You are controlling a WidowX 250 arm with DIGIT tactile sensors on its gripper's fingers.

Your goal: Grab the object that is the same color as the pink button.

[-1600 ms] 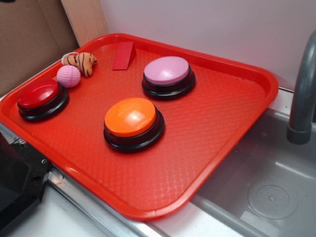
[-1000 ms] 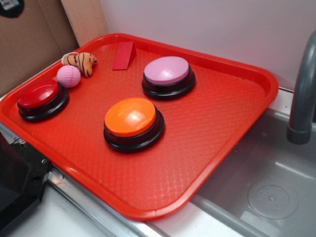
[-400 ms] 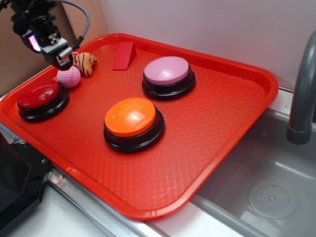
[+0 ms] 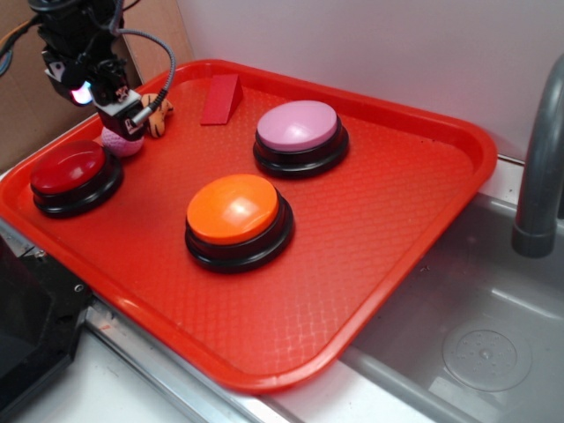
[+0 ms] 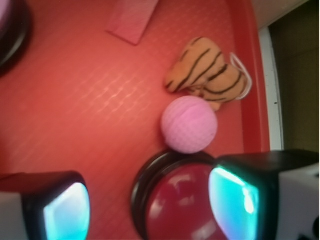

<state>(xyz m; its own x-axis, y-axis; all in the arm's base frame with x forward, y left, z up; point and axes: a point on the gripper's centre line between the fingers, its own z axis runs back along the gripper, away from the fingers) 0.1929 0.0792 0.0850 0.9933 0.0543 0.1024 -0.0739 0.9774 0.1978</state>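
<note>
The small pink dimpled ball point(image 5: 189, 124) lies at the far left of the red plastic tray point(image 4: 423, 220), touching the red-topped button point(image 5: 177, 205) and just beside the striped plush tiger point(image 5: 207, 75). It is judged light, rounded and prone to roll, so it is best taken across its widest middle. The tool point(image 5: 150, 205) hangs above it, spread wide and empty.
</note>
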